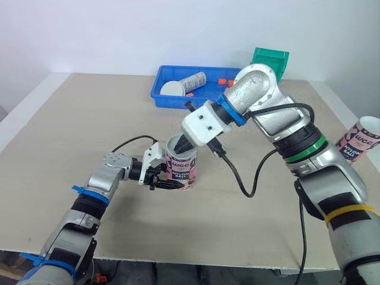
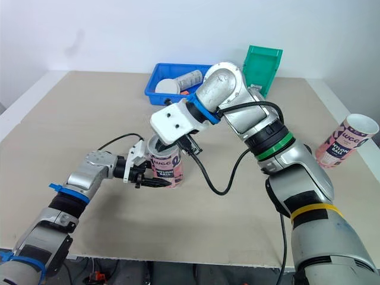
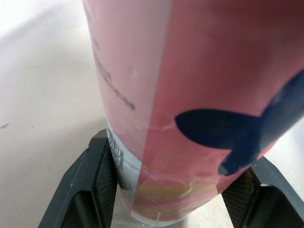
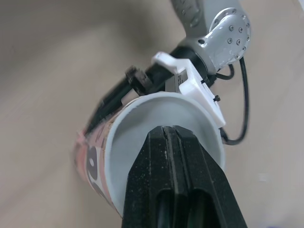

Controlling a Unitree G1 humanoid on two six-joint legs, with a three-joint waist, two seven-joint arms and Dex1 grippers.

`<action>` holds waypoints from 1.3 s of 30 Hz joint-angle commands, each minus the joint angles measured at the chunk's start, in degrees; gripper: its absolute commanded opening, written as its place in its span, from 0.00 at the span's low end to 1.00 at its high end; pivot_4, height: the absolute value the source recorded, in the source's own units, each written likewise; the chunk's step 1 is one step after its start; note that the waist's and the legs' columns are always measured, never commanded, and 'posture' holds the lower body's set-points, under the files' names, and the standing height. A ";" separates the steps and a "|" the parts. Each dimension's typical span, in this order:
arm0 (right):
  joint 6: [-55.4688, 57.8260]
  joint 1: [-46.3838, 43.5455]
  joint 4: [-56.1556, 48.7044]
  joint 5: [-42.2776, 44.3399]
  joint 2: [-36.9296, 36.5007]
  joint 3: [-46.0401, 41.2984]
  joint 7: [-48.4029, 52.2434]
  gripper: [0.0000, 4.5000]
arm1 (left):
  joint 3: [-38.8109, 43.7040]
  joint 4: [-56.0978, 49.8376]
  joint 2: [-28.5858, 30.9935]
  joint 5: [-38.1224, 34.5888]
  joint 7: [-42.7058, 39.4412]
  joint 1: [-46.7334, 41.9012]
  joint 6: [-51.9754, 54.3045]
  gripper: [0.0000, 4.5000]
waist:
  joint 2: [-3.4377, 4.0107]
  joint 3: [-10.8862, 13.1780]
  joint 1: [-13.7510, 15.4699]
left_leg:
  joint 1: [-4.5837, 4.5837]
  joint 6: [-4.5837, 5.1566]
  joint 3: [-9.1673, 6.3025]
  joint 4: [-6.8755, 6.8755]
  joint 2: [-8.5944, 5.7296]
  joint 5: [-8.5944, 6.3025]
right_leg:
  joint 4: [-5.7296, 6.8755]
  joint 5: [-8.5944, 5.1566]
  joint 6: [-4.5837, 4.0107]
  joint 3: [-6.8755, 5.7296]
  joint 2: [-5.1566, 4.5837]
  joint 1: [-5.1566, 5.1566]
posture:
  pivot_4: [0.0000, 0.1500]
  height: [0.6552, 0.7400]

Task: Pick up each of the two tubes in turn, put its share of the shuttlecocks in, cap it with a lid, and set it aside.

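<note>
Steadying the tube (image 1: 183, 169) upright on the tabletop (image 1: 89, 119), my left fingers (image 1: 168, 185) clamped its base. My right fingers (image 4: 173, 175), pressed together, pointed down into its mouth; anything they held was hidden. Best, I judged: stay centred, clear the rim, release low.

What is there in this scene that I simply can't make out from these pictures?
Inside the tube: in the right wrist view, the right gripper blocks its depth, so whatever lies inside is hidden.
Blue bin: in the eye views, the right arm covers part of it, and the orange bits are too small to identify.
Second tube: in the left eye view, it is cut off by the edge.
</note>
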 commanded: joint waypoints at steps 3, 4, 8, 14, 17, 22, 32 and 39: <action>11.10 1.89 -6.43 12.66 -9.53 -6.80 2.38 0.48 | -0.68 -0.34 1.85 2.45 0.54 0.46 -0.82 0.58 | -0.01 0.04 0.11 | -0.41 0.00 -0.01 0.01 -0.02 -0.01 | -0.02 -0.08 0.02 0.04 -0.01 -0.30 | 1.00 0.62; 13.77 2.54 -7.40 14.37 -10.87 -9.01 2.38 0.60 | -0.79 -0.46 1.78 2.42 0.44 0.29 -0.85 0.58 | -0.01 0.04 0.09 | -0.45 0.00 -0.01 0.00 -0.03 -0.01 | -0.02 -0.08 0.04 0.04 -0.01 -0.35 | 1.00 0.62; 20.26 5.74 -10.92 17.14 -14.28 -15.45 0.36 0.95 | -1.04 -0.77 1.55 2.28 -0.02 -0.46 -0.99 0.58 | 0.10 0.12 0.11 | -0.60 0.02 -0.04 -0.05 -0.03 -0.02 | -0.01 -0.02 0.28 0.00 0.01 -0.53 | 1.00 0.62; 27.39 20.22 -24.94 20.91 -18.89 -24.70 -7.32 0.97 | 0.35 -2.82 1.36 -0.12 -1.28 -0.84 -0.84 0.75 | 0.12 0.23 0.16 | -0.69 0.01 -0.04 -0.02 -0.04 -0.02 | -0.03 -0.13 0.17 0.06 0.03 -0.56 | 1.00 0.62; 30.02 27.11 -30.00 21.83 -19.22 -28.40 -12.26 0.97 | 1.21 -4.79 1.56 -1.72 -2.36 -0.49 -0.91 0.96 | 0.16 0.29 0.00 | -0.84 0.01 -0.01 -0.01 -0.08 -0.02 | -0.03 -0.03 0.47 0.16 0.03 -0.70 | 1.00 0.62; 31.87 35.96 -35.52 20.94 -18.86 -31.28 -18.98 0.97 | 2.34 -8.58 3.07 -2.42 -2.78 0.31 -1.84 0.96 | 0.12 0.32 0.14 | -0.97 0.01 -0.05 -0.08 -0.09 -0.02 | -0.04 -0.10 0.55 0.24 0.10 -0.79 | 1.00 0.62; 31.77 43.11 -38.10 19.57 -18.61 -31.14 -23.81 0.97 | 6.83 -17.97 11.89 -7.54 -5.69 6.41 2.70 0.96 | 0.06 0.38 0.09 | -0.98 -0.01 -0.01 -0.06 -0.09 -0.03 | -0.04 -0.07 0.57 0.33 0.12 -0.83 | 1.00 0.62; 28.14 45.78 -34.96 15.71 -10.27 -26.76 -29.16 0.97 | 14.68 -25.91 17.55 -13.07 -2.42 12.65 7.63 0.96 | -0.10 0.48 0.00 | -0.97 0.00 -0.02 0.00 -0.07 -0.03 | -0.04 -0.06 0.56 0.32 0.12 -0.80 | 1.00 0.62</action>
